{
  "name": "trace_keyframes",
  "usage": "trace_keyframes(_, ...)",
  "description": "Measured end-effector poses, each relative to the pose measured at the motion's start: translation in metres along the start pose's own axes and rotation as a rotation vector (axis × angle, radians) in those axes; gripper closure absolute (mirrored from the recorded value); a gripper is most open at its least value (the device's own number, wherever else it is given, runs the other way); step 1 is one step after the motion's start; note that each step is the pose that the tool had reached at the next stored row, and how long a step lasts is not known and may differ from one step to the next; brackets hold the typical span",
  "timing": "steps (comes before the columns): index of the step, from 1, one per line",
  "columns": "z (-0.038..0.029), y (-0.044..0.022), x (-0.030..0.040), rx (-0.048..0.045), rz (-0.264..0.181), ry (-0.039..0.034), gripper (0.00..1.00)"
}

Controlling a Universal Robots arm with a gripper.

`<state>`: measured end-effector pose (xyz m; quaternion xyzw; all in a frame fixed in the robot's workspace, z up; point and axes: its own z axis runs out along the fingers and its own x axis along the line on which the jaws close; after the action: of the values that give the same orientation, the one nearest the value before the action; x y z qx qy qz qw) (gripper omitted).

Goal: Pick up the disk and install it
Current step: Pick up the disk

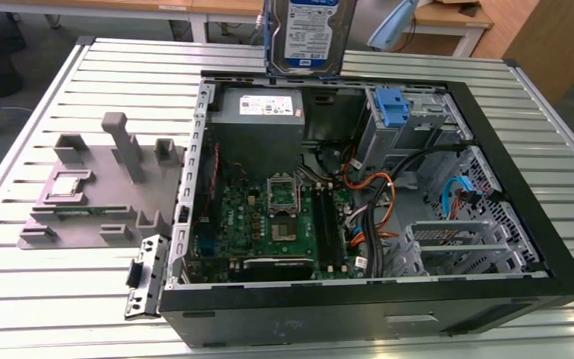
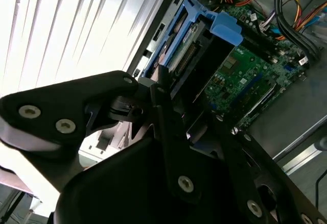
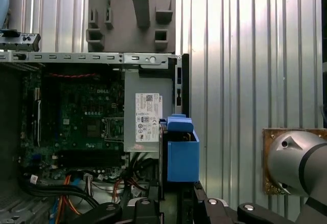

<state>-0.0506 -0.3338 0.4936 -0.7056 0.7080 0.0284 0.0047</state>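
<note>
A slatted metal bench is seen in the exterior view, with an open black computer case laid on its side near the bench's front edge. A grey moulded fixture is set beside the case, towards the exterior view's left. Inside the case a green motherboard is exposed, with orange and black cables bundled next to it. Farther back, a grey power-supply box with a white sticker is mounted against the case's far wall, and a bare blue bracket is seated in the drive cage beside it. Above that far wall the disk is held upright in the air, clear of the case, its label turned to the camera. In the second wrist view the gripper is pinched onto the disk, the black fingers pressed against its blue-railed end. Wooden desks are visible beyond the bench.
</note>
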Motion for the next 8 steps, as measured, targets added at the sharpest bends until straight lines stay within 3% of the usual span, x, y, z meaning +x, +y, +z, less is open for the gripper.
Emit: trace_keyframes(8,-0.0007,-0.0229,-0.0001,0.0000,0.000,0.0000,0.65)
